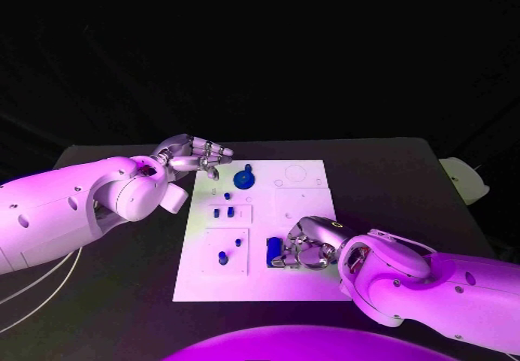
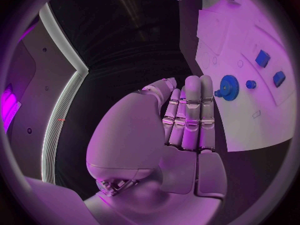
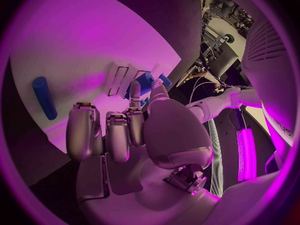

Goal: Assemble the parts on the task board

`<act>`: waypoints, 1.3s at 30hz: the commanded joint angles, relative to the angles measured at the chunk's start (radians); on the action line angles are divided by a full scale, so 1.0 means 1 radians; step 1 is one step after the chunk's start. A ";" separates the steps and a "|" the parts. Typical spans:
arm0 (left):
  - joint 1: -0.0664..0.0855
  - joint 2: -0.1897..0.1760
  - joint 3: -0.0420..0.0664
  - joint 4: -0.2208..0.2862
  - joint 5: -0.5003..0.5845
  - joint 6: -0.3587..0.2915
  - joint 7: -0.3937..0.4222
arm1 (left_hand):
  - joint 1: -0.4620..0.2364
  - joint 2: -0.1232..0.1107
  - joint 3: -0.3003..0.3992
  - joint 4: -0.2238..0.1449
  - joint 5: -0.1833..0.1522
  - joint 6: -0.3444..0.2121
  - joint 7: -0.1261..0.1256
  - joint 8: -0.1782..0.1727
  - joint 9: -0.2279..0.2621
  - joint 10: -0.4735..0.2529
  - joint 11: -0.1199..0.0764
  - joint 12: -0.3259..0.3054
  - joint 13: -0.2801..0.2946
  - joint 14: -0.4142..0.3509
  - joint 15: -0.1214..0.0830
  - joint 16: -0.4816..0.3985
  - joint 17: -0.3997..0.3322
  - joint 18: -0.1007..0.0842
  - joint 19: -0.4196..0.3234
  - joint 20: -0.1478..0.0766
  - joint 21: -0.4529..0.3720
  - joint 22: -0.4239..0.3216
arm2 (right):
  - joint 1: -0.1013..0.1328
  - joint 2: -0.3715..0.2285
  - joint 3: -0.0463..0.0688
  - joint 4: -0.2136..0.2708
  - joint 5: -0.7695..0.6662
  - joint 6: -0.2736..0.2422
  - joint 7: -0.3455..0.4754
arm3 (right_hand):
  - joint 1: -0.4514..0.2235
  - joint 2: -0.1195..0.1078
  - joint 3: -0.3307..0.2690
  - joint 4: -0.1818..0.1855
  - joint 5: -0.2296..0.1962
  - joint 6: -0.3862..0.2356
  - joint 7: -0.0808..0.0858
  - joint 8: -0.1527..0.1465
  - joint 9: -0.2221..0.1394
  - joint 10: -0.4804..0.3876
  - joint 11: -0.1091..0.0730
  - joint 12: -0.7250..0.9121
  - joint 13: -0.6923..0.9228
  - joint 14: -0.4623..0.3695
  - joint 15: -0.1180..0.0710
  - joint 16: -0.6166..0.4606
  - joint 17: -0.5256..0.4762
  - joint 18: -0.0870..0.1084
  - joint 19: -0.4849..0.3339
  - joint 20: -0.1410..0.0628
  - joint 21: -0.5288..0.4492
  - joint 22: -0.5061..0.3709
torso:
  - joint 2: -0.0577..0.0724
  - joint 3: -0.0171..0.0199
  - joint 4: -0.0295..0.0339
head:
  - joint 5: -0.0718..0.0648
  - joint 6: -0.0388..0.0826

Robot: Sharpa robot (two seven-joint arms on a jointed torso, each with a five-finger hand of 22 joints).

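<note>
The left hand (image 1: 201, 159) hovers over the black table (image 1: 401, 173) at the far left corner of the white task board (image 1: 309, 282), just beside the blue gear (image 1: 245, 180); the left wrist view shows its fingers (image 2: 190, 115) straight and pressed together, thumb folded alongside, grasping nothing and touching nothing. The blue gear stands in the far part of the board, with a small blue peg (image 1: 228, 195) just on the near side of it; nearer still, two small blue blocks (image 1: 225, 213) sit side by side in an outlined recess. Towards the board's near left, a small blue piece (image 1: 223, 258) lies inside a rectangular outline, with a tiny blue dot (image 1: 235, 243) just beyond it. To the right of that outline, a larger blue cylinder lies on its side on the board, right against the fingers of the right hand (image 1: 303, 248); that hand rests over the board's near right half, fingers curled downward; whether it actually grips the cylinder or merely touches it cannot be told. In the right wrist view, a blue cylinder (image 3: 44, 97) lies on the board beyond the curled fingers (image 3: 84, 130), apart from them.
</note>
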State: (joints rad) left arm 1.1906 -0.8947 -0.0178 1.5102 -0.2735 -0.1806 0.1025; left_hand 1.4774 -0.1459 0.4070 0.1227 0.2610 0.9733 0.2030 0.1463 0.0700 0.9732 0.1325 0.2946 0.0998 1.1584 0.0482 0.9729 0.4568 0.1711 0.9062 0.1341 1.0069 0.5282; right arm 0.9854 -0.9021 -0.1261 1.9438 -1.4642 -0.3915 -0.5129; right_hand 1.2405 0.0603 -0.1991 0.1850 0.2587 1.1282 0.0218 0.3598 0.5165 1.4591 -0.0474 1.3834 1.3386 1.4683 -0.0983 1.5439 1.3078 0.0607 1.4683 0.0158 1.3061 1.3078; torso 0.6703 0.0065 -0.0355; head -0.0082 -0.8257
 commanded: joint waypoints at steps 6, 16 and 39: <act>0.000 0.002 0.001 0.002 0.005 0.012 0.004 | -0.003 0.002 0.005 0.003 0.000 -0.005 -0.002 0.005 0.002 -0.009 0.002 0.006 0.002 -0.006 0.001 0.007 -0.001 0.015 0.003 0.005 -0.002 -0.001 | -0.001 0.002 0.000 -0.017 -0.018 -0.027 -0.013 | 0.021 0.021 0.017 0.002 0.020 -0.005 -0.003 -0.001 0.002 0.041 -0.002 0.001 0.090 0.090 -0.007 0.004 0.204 -0.013 0.034 -0.007 -0.001 0.198 | -0.002 -0.0005 -0.0009 | 0.002 0.002; 0.000 0.004 0.000 0.003 0.005 0.015 0.001 | -0.003 0.002 0.005 0.003 0.000 -0.005 -0.002 0.005 0.002 -0.009 0.002 0.006 0.002 -0.006 0.001 0.007 -0.001 0.015 0.003 0.005 -0.002 -0.001 | -0.001 -0.007 0.000 -0.018 0.000 -0.002 0.010 | 0.034 0.010 0.019 -0.006 0.009 -0.008 -0.003 -0.002 0.003 0.041 -0.003 -0.001 0.090 0.090 -0.007 0.004 0.205 -0.013 0.034 -0.008 -0.002 0.198 | -0.002 0.0007 -0.0004 | 0.007 0.004; 0.000 0.003 0.000 0.007 0.005 0.017 0.001 | -0.002 0.002 0.005 0.003 -0.001 -0.006 -0.002 0.006 0.001 -0.011 0.002 0.008 0.002 -0.007 0.001 0.007 -0.002 0.015 0.004 0.005 -0.002 -0.001 | -0.001 -0.004 0.000 -0.020 0.044 -0.002 0.086 | 0.000 -0.040 0.003 0.017 -0.120 -0.012 0.007 0.001 0.013 0.036 0.007 -0.007 0.089 0.090 0.001 0.002 0.202 -0.011 0.032 -0.001 -0.014 0.197 | 0.001 0.0007 -0.0012 | 0.007 0.002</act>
State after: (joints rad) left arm 1.1905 -0.8931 -0.0180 1.5138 -0.2734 -0.1793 0.0990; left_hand 1.4774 -0.1459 0.4070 0.1227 0.2610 0.9733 0.2031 0.1462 0.0700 0.9696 0.1360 0.2995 0.1004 1.1584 0.0482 0.9766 0.4559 0.1711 0.9062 0.1341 1.0069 0.5284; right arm 0.9852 -0.9060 -0.1262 1.9241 -1.4225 -0.3924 -0.4461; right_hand 1.2371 0.0200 -0.1985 0.2004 0.1445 1.1166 0.0264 0.3597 0.5289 1.4634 -0.0431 1.3708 1.3272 1.4685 -0.0982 1.5439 1.3075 0.0607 1.4682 0.0159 1.2945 1.3074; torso 0.6710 0.0071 -0.0361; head -0.0018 -0.8224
